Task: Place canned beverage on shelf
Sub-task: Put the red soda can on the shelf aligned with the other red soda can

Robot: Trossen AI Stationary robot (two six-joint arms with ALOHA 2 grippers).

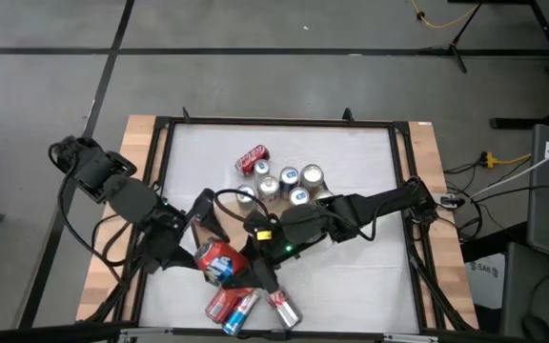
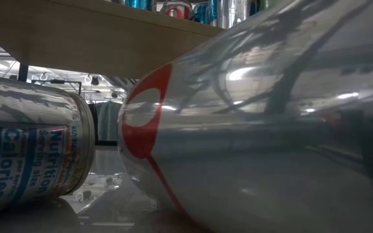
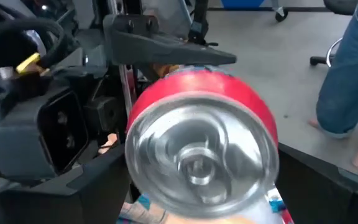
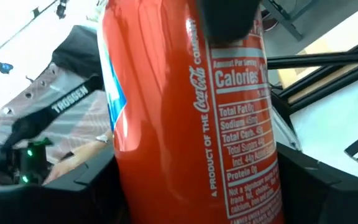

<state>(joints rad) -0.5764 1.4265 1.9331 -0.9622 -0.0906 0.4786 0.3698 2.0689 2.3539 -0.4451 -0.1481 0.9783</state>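
Red can [image 1: 219,262] between left end effector [image 1: 206,255] and right end effector [image 1: 246,250].

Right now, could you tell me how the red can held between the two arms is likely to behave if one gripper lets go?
The red can has smooth, glossy metal sides, so it may slip through the fingers. It is round, so it would probably roll if dropped onto the white tabletop. Both the left gripper and the right gripper appear to hold it, so releasing one could tilt it.

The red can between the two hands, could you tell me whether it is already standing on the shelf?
No, in the high view the red can is held between the left hand and the right hand, apart from the cans on the shelf.
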